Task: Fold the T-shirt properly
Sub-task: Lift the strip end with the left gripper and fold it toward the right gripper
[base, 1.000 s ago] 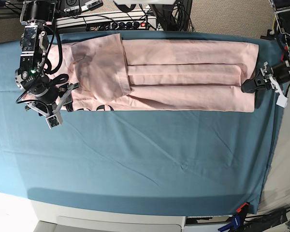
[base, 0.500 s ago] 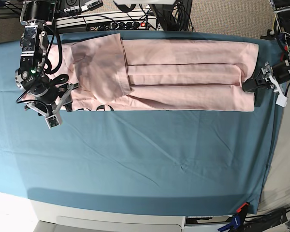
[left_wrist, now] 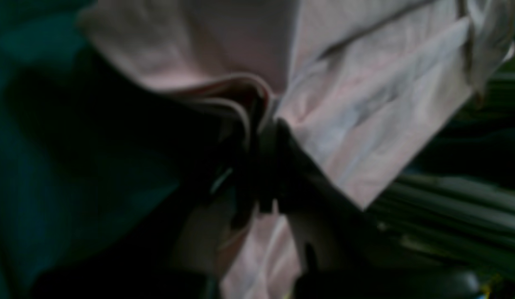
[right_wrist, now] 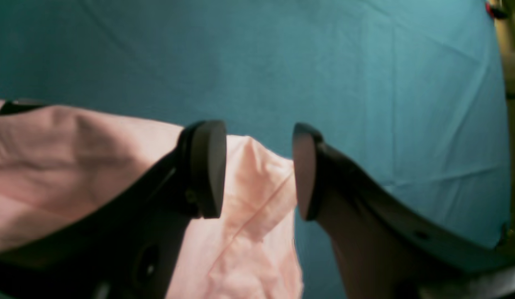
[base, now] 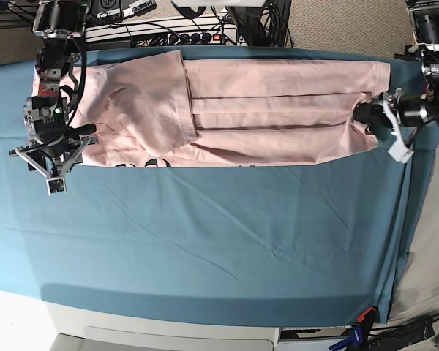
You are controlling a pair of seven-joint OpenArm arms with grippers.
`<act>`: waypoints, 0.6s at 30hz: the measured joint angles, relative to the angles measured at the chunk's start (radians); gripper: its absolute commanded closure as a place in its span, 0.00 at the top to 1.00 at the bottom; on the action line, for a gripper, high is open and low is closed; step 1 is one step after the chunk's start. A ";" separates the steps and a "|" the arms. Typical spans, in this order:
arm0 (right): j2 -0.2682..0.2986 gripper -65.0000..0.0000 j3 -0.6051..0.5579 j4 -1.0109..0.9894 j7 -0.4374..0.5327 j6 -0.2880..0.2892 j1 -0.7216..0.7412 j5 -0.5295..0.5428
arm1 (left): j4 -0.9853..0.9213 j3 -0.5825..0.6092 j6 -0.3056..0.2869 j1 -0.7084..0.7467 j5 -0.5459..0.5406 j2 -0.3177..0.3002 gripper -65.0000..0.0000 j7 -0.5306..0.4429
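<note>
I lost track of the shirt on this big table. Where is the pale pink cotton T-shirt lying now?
In the base view, the pale pink cotton T-shirt lies folded lengthwise along the far edge of the teal table cloth, between the two arms.

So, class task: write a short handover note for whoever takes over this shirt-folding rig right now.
Left gripper: shut on the hem end of the T-shirt, layers bunched between its fingers.
Right gripper: open, over the shirt's other end, nothing between its pads.
The T-shirt lies as a long band along the far edge of the teal table cloth.
Done: sides and sleeve folded in.
Left: lower and close right gripper, fold the band across its length.
</note>
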 measured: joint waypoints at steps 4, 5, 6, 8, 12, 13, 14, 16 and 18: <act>-0.044 0.41 0.075 0.000 0.002 -0.004 0.000 0.005 | 0.105 0.143 -0.035 -0.007 -0.116 0.027 0.00 -0.079; -0.052 0.41 0.089 0.000 0.005 -0.003 0.000 0.011 | 0.126 0.180 -0.035 -0.020 -0.107 0.069 0.00 -0.119; -0.057 0.41 0.100 0.000 0.004 -0.003 0.000 0.015 | 0.135 0.209 -0.035 -0.029 -0.078 0.097 0.00 -0.118; -0.055 0.41 0.116 0.000 0.001 -0.004 -0.002 0.014 | 0.145 0.239 -0.035 -0.022 -0.012 0.105 0.00 -0.117; -0.048 0.41 0.125 0.000 0.003 -0.014 -0.023 -0.003 | 0.143 0.283 -0.035 -0.055 0.033 0.135 0.00 -0.112; -0.056 0.41 0.121 0.000 0.005 -0.014 -0.031 0.009 | 0.143 0.298 -0.035 -0.068 0.034 0.146 0.00 -0.116; -0.061 0.41 0.116 0.000 0.006 -0.007 -0.036 0.019 | 0.144 0.309 -0.035 -0.077 0.032 0.153 0.00 -0.119; -0.058 0.41 0.115 0.000 0.010 -0.003 -0.051 0.015 | 0.145 0.333 -0.035 -0.085 0.051 0.159 0.00 -0.131; -0.050 0.41 0.124 0.000 0.007 -0.011 -0.066 0.001 | 0.144 0.365 -0.034 -0.093 0.119 0.174 0.00 -0.158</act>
